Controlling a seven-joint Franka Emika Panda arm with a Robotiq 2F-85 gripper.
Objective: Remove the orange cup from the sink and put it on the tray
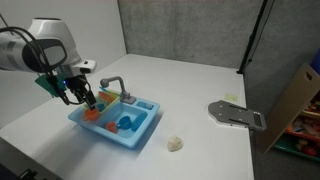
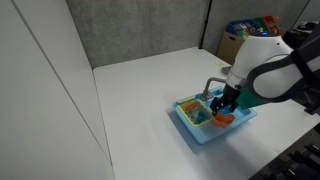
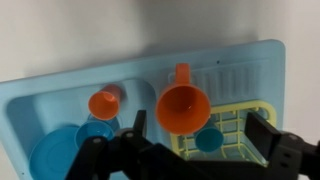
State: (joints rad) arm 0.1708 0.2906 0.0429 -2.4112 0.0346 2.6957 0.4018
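Note:
The orange cup [image 3: 183,108], open side up with a handle pointing away, sits in the light-blue sink [image 3: 40,95] at the edge of a yellow rack [image 3: 240,122]. It also shows in an exterior view [image 2: 222,118]. My gripper [image 3: 198,135] hovers just above the sink with its fingers wide apart; the cup lies a little beyond the gap between them and nothing is held. The gripper [image 1: 85,97] is over the sink's [image 1: 140,135] rack end in both exterior views. The grey tray [image 1: 237,114] lies on the table well away from the sink.
A smaller orange-red piece [image 3: 103,102], a blue cup [image 3: 97,130] and a blue plate [image 3: 52,157] lie in the basin. A small blue cup [image 3: 208,140] sits in the rack. The grey faucet [image 1: 112,84] stands at the sink's back. A beige lump [image 1: 175,144] lies between sink and tray.

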